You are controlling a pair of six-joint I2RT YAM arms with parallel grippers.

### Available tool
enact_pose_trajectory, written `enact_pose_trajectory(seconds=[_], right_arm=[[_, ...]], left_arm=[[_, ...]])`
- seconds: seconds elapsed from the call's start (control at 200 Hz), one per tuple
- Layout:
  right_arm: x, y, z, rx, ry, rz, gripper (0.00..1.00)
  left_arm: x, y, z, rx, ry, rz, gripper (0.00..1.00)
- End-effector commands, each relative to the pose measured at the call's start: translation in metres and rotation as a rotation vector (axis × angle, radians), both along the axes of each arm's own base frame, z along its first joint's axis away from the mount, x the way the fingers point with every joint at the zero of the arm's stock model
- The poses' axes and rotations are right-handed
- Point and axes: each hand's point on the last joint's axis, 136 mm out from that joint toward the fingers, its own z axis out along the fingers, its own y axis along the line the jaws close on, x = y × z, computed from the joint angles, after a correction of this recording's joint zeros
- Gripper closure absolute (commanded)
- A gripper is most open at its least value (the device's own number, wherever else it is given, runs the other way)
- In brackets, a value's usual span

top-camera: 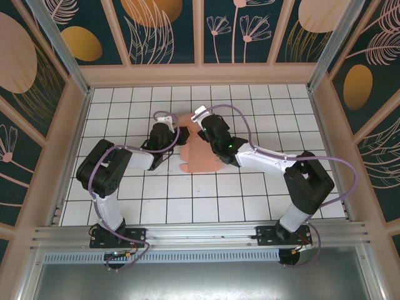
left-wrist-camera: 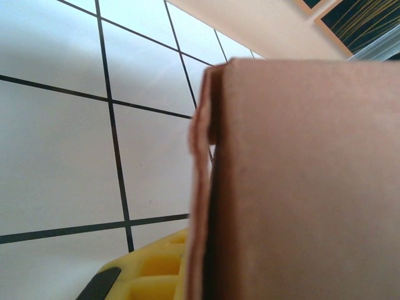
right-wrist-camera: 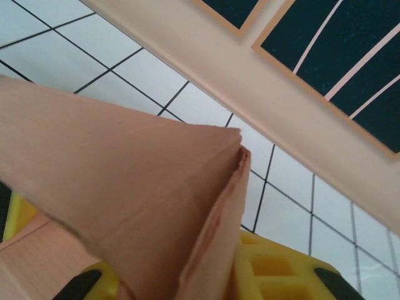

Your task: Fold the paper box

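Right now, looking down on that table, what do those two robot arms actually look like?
The left arm and right arm each alternate chunky black joints with smooth white links, on black bases. A lilac cable loops loosely along each. The fingers are bright yellow, moulded in a waffle-like grid, with black patches.

Tabletop (top-camera: 250, 200): white square tiles, thin dark grid lines, slightly glossy. Peach wooden border round left, far and right sides. Metal rail (top-camera: 200, 232) along near edge.

Pretty much one item on it: paper box (top-camera: 201, 156), salmon-pink card, sitting a bit past middle toward far side. Near part lies flat on tiles; far part is lifted and folded over, not flat.

Left wrist cam: tiles (left-wrist-camera: 56, 162) behind upright card panel (left-wrist-camera: 300, 187). Right wrist cam: tiles (right-wrist-camera: 56, 56) running up to far border, folded card (right-wrist-camera: 106, 169) in front.
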Motion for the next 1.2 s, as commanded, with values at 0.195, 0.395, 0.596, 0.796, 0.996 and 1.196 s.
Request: enact_pose_trajectory(seconds=[0.195, 0.395, 0.596, 0.796, 0.996, 1.196], right_arm=[[0.008, 0.0, 0.015, -0.123, -0.2, -0.185, 1.0], [0.008, 0.005, 0.014, -0.127, -0.227, -0.197, 0.76], [0.007, 0.011, 0.011, -0.147, -0.234, -0.192, 1.0], [0.007, 0.013, 0.008, -0.165, -0.254, -0.21, 0.88], [0.006, 0.016, 0.01, -0.136, -0.235, -0.195, 1.0], [-0.003, 0.029, 0.016, 0.0, -0.158, -0.097, 0.46]], left_arm=[[0.006, -0.007, 0.021, -0.024, -0.065, -0.016, 1.0], [0.005, -0.007, 0.02, -0.026, -0.06, -0.019, 1.0], [0.005, -0.007, 0.02, -0.028, -0.059, -0.019, 1.0], [0.005, -0.007, 0.02, -0.031, -0.06, -0.019, 1.0], [0.005, -0.007, 0.02, -0.031, -0.058, -0.018, 1.0], [0.005, -0.007, 0.021, -0.033, -0.058, -0.017, 1.0]])
